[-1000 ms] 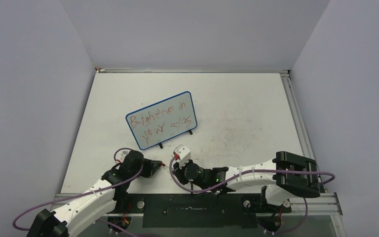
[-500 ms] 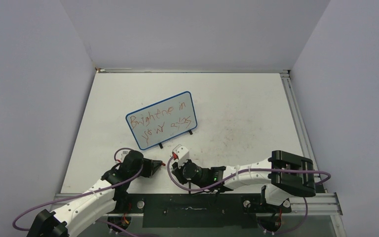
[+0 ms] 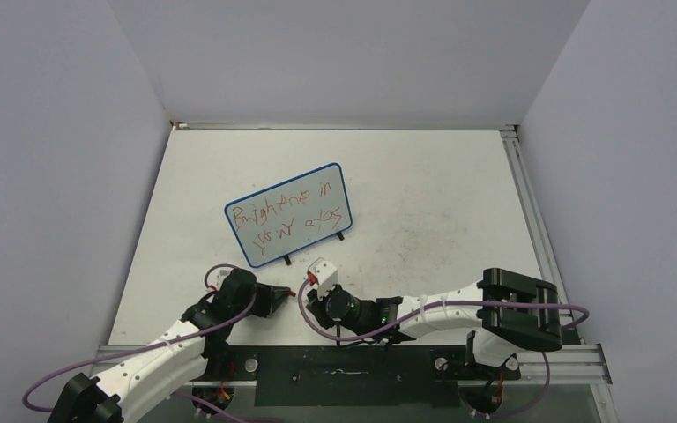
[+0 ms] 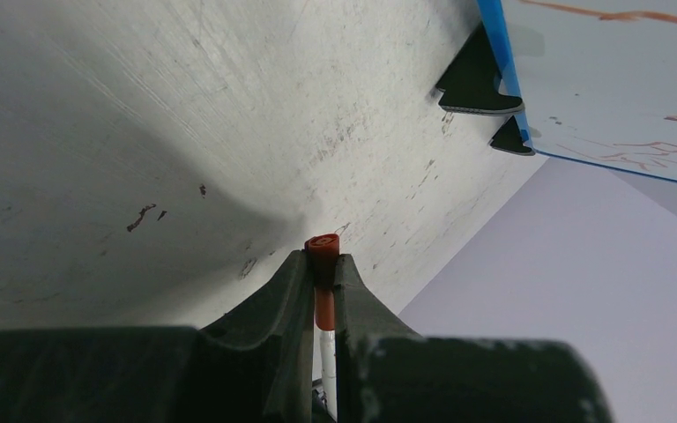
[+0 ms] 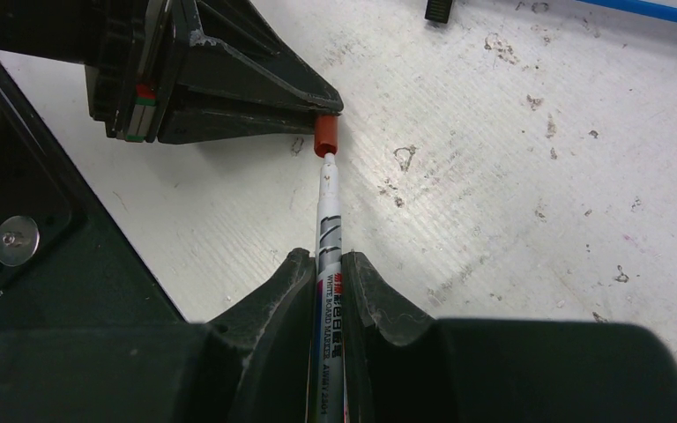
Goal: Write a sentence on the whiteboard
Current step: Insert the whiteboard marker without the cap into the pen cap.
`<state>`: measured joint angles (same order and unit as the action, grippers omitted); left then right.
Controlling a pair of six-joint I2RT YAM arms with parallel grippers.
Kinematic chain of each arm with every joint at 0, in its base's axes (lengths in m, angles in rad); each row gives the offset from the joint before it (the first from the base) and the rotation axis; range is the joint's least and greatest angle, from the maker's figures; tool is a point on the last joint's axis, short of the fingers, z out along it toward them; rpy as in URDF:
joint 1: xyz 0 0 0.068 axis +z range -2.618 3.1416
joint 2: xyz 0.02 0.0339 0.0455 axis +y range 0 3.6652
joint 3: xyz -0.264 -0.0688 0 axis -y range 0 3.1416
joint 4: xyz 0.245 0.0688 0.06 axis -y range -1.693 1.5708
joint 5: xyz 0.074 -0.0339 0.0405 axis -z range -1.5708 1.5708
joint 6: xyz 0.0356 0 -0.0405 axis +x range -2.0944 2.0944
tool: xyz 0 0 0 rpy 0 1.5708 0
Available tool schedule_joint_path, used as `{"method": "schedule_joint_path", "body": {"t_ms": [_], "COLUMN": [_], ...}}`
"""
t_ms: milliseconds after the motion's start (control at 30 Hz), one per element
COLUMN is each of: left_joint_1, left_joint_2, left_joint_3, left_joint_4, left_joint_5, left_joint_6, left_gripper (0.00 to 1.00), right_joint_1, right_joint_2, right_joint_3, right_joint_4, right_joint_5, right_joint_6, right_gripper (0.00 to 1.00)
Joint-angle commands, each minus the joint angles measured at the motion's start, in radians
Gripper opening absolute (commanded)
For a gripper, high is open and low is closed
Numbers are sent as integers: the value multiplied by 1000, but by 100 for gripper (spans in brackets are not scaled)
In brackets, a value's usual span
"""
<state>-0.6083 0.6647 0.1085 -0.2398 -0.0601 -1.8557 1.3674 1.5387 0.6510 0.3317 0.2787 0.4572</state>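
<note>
The right gripper (image 5: 326, 264) is clenched on the barrel of a whiteboard marker (image 5: 327, 220), which sticks out forward past its fingertips. The marker's narrow white neck runs straight into a red cap (image 5: 324, 138), and the nib is hidden. The left gripper (image 4: 321, 260) is pinched tight on that cap, with the cap's flat red end showing just past its two black fingertips. The two grippers meet at roughly a right angle, low over the white tabletop (image 3: 423, 194), near its near edge and left of centre. The surface under them is scuffed and speckled with small dark and reddish marks.

Farther back, apart from both grippers, the whiteboard (image 3: 284, 194) stands propped on its small black feet (image 3: 288, 260), with its right end farther from the arms than its left. The sentence (image 3: 289, 214) runs across it in two lines of red handwriting. The first line reads roughly "Brightene in" and the second starts with "your", though the last word is too small to read
</note>
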Motion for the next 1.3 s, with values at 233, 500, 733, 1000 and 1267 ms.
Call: {"method": "schedule_joint_path", "body": {"t_ms": [233,500,733,1000,1267], "left_joint_1": [-14,-28,-46,-91,-125], "left_joint_2": [26,36,43,65,61], "left_joint_3": [3,1,-12,-16,-37], "left_joint_4": [63,78,100,138,185], "left_joint_5": [20,27,33,25,24], "left_joint_6": [-11,-19,-35,-50,-77], "left_gripper": [0,0,0,0,0], "right_joint_1": [-7,-7,-7,-7,-13], "right_joint_2": [23,88,160,220,268], "right_joint_3": [32,73,131,192,244], "right_joint_4": [70,86,74,36,-12], "right_joint_5": [41,54,87,78,59], "right_joint_6": [-11,-43,-56,-66,-58], "right_gripper": [5,5,5,5,5]}}
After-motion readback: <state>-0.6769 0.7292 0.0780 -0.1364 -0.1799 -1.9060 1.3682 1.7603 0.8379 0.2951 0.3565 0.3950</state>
